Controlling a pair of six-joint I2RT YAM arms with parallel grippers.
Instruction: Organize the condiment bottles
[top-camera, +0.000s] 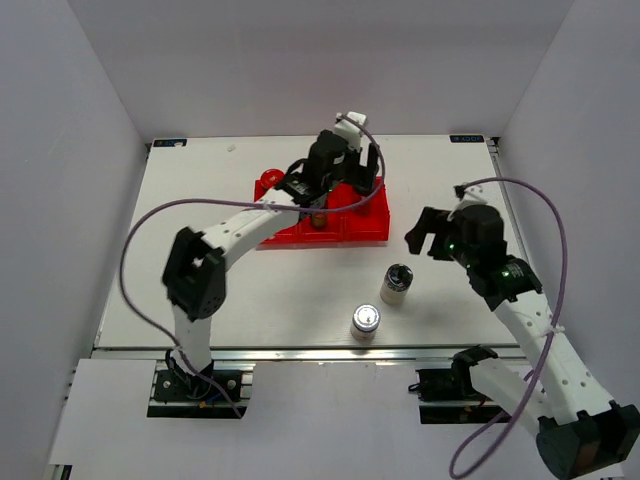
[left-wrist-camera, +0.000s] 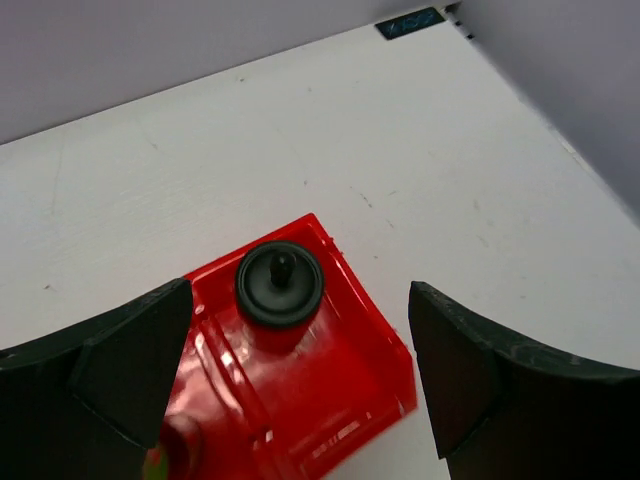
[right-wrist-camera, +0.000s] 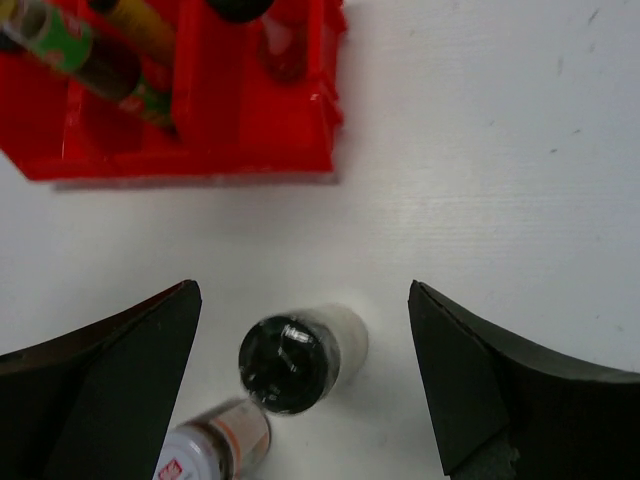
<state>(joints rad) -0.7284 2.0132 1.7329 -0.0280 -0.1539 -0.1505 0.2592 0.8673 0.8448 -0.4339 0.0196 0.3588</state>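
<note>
Silver-lidded jar (top-camera: 365, 321) stands nearest on the table (top-camera: 250, 300), with the dark-metallic-lidded jar (top-camera: 397, 283) close behind it. Right gripper (right-wrist-camera: 302, 330) is spread wide and empty, aimed at the dark one. A descending finger would likely topple the neighbour. Farther off, left gripper (left-wrist-camera: 300, 330) is apart and empty over the red bins (left-wrist-camera: 350, 390), which hold the black-lidded jar (left-wrist-camera: 280, 285).

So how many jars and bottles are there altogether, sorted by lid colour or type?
Red-lidded jar: 1
Black-lidded jar: 1
Silver-lidded jar: 1
Dark shiny-lidded jar: 1
Slim bottles standing in the red bins: 2
Total: 6
</note>
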